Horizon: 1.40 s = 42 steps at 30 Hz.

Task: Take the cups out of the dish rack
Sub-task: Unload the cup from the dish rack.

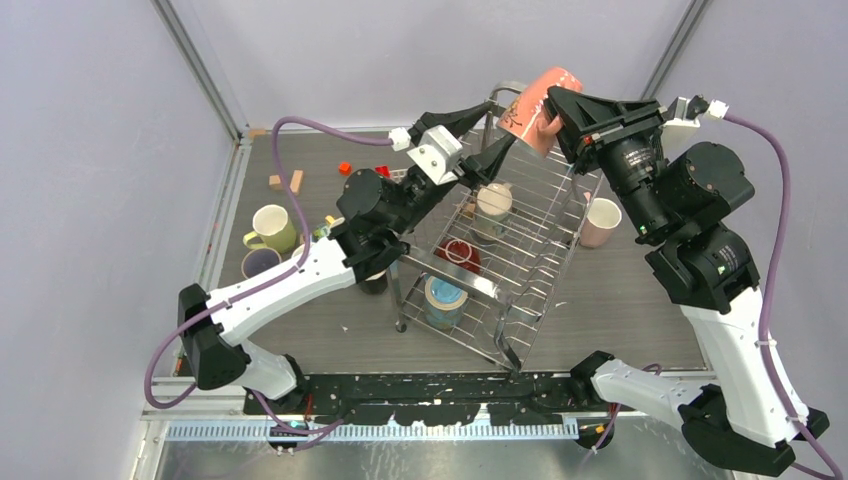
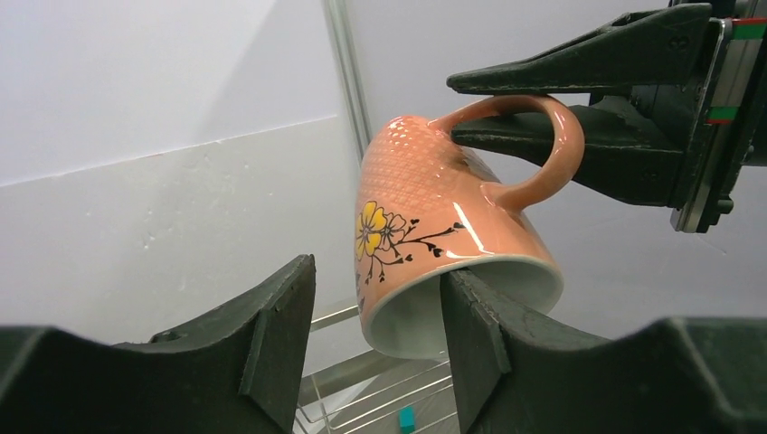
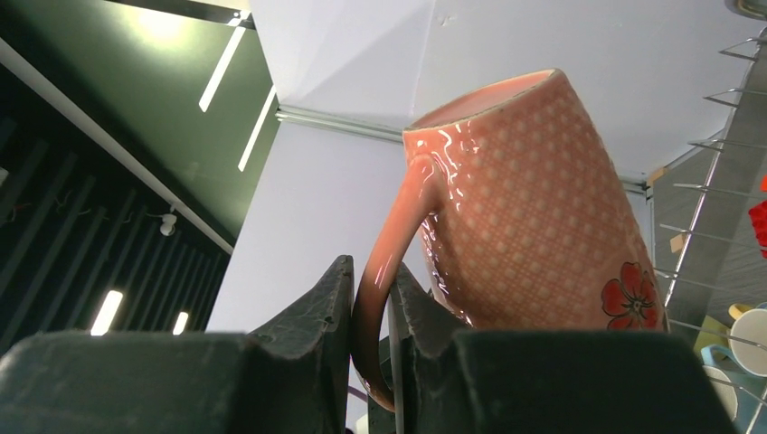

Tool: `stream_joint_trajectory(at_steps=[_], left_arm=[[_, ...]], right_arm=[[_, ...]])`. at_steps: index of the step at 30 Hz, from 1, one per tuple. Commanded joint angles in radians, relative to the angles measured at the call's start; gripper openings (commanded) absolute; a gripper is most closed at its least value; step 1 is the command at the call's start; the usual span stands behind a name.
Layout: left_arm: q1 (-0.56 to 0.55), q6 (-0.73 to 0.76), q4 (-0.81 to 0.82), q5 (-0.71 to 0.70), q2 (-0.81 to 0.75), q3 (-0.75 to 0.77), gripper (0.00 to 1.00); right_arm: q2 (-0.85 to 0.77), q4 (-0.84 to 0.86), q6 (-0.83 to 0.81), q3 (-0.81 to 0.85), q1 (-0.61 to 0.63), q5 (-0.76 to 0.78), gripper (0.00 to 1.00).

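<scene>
The pink mug point(image 1: 533, 100) hangs tilted above the dish rack's point(image 1: 585, 195) far end, near the back wall point(image 1: 400, 50), clear of the wires. The right end effector point(image 1: 552, 118) reaches in from the right, pinching its handle; the left end effector point(image 1: 506, 122) is spread, straddling the rim. Three cups sit in the rack: cream cup point(image 1: 493, 200), dark red cup point(image 1: 460, 253), banded cup point(image 1: 443, 300). The worktop point(image 1: 620, 310) right of it carries one pale mug point(image 1: 602, 220).

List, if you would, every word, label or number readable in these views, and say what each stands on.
No text is readable in any view.
On the pink mug: flower drawings with small hearts only, no words.
On the right arm: faint pale marks on its black wrist housing, too small to read.
</scene>
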Motion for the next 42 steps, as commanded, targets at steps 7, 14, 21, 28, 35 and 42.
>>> stream_joint_trajectory(at_steps=[7, 14, 21, 28, 35, 42], left_arm=[[-0.004, 0.048, 0.042, -0.034, 0.054, 0.051, 0.49], [-0.004, 0.049, 0.036, -0.036, 0.059, 0.062, 0.48], [-0.007, 0.064, 0.013, -0.056, 0.05, 0.066, 0.48], [-0.009, 0.074, 0.001, -0.096, 0.031, 0.058, 0.46], [-0.008, 0.08, -0.001, -0.102, 0.012, 0.044, 0.44], [-0.008, 0.102, 0.0, -0.125, 0.014, 0.054, 0.41]], right_arm=[[-0.007, 0.146, 0.047, 0.014, 0.003, -0.053, 0.01], [-0.01, 0.198, 0.052, 0.0, 0.002, -0.045, 0.01], [-0.001, 0.313, 0.092, -0.049, 0.003, -0.046, 0.01], [0.003, 0.481, 0.156, -0.137, 0.003, -0.042, 0.01], [0.021, 0.563, 0.184, -0.142, 0.004, -0.036, 0.01], [0.037, 0.58, 0.221, -0.131, 0.01, -0.052, 0.01]])
